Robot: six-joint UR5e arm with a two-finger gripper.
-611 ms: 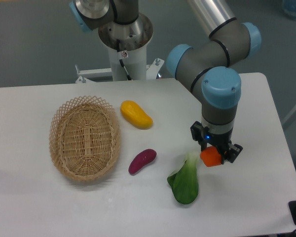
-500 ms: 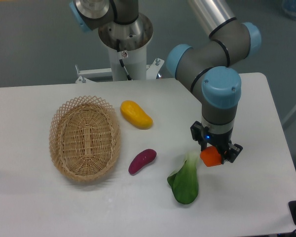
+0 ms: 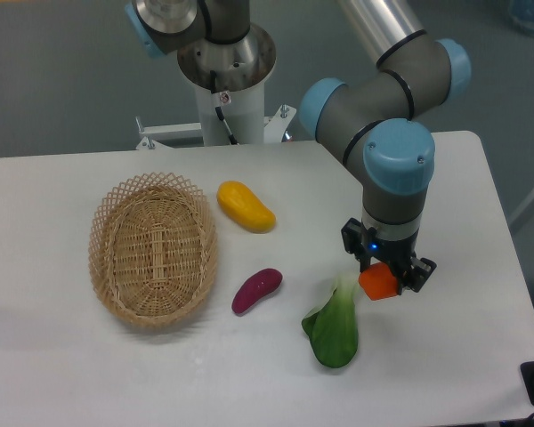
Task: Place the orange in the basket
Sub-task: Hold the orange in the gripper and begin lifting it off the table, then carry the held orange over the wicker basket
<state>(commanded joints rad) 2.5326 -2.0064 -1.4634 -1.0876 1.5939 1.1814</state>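
- White counter (image 3: 62, 374), grey floor behind.
- Hand (image 3: 384, 278) clamped around the orange (image 3: 379, 282), beside the bok choy (image 3: 332, 326).
- Pickup done; carry left to the empty wicker basket (image 3: 152, 248) remains.

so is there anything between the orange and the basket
Yes. The gripper holds the orange at the right; the basket is far left. The bok choy and purple vegetable lie between them on the table, low enough to pass over.

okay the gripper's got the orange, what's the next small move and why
Probably carry left. The gripper is shut on the orange well above the table, near the greens, and the basket sits far left, past the purple vegetable.
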